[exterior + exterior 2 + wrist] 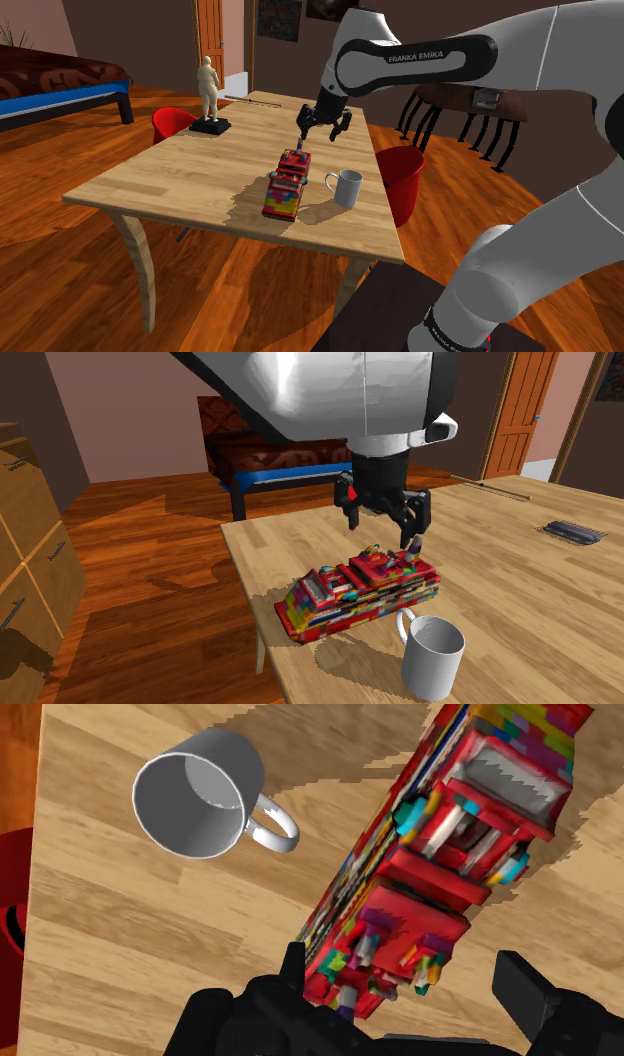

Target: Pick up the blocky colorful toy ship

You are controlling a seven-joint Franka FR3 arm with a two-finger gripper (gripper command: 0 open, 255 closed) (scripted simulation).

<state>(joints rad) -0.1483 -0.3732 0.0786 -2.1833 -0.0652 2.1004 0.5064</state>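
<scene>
Toy ship (360, 590) on table (520, 602) — not yet gripped. Claw (382, 530) just above one end — open wide, empty; closing, lifting outstanding.

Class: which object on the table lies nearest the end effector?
The colourful blocky toy ship, directly below the end effector; the grey mug and figurine stand farther away.

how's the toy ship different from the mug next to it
The toy ship is multicoloured, mostly red, and blocky; the mug is plain pale grey and round. The ship is long and low; the mug is compact and upright. The open hand hangs over the ship, not the mug. Both rest on the wooden table.
</scene>
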